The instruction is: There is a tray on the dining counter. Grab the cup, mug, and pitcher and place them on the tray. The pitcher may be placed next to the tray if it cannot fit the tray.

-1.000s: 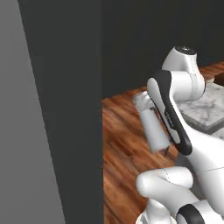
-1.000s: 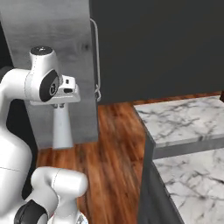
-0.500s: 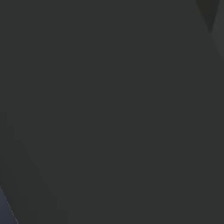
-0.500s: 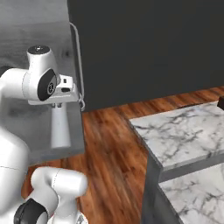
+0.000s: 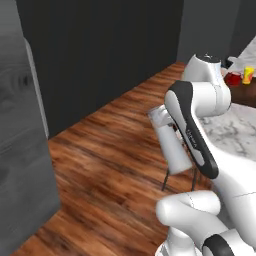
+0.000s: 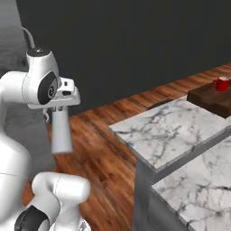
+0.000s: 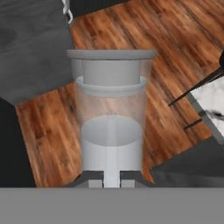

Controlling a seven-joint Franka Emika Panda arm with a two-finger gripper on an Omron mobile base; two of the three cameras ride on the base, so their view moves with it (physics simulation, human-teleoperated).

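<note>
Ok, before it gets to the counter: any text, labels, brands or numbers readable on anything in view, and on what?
None readable.
pitcher, hanging from the shut gripper: plain, no label.
mug: plain red.
cup: a red-orange mark, too small to tell whether it is text.
tray, dining counter: no markings.

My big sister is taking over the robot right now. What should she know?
Gripper: shut on the pitcher, which hangs below the hand over the wood floor, off the counter.
Mug: already on the tray on the dining counter.
Cup: beside the mug in the left base view, apparently on the tray too.
Left: carry the pitcher to the counter and set it on or next to the tray.
</note>
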